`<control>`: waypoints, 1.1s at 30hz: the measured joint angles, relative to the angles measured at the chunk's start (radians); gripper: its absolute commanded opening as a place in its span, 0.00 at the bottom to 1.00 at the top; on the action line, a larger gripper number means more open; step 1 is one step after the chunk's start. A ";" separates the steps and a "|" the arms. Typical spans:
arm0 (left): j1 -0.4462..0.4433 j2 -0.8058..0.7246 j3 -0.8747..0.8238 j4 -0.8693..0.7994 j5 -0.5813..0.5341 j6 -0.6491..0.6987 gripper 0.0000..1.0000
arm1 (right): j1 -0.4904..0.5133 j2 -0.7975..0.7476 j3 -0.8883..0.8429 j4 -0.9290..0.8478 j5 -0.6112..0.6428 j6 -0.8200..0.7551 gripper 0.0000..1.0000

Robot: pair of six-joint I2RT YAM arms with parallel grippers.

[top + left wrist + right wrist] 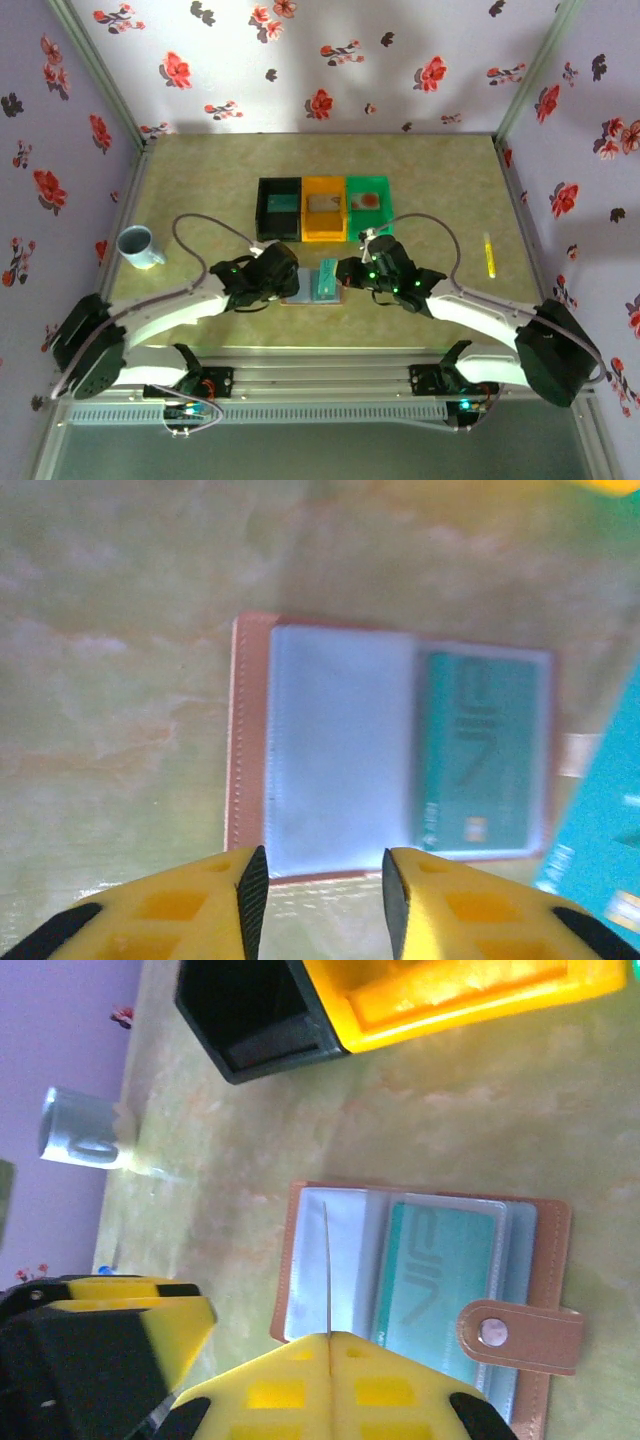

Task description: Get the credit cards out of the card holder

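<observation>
Extracting: right gripper [328, 1340] is clamped on a teal card [600, 840], held edge-up over the open card holder [340, 750], which lies flat on the table [200, 190] between the arms. Left gripper [325, 870] is narrowly parted and empty at the holder's near edge. Second teal card [478, 750] sits in its sleeve. Next, probably: hand the held card to the left gripper, then pinch that one.

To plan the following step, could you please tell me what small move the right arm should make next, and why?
Probably carry the thin teal-green card in the right gripper to the left gripper and hand it over: that card looks fully out, while a second teal card sits pocketed and the left gripper hovers open.
</observation>
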 measured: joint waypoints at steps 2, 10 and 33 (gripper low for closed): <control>0.000 -0.080 -0.002 0.010 0.001 0.008 0.47 | 0.000 -0.019 0.000 0.000 -0.001 0.000 0.00; 0.000 -0.378 -0.123 0.150 0.020 0.048 0.54 | -0.010 -0.091 -0.016 0.062 -0.041 0.033 0.00; 0.002 -0.388 -0.359 0.758 0.261 0.014 0.54 | -0.037 -0.122 -0.079 0.391 -0.217 0.195 0.00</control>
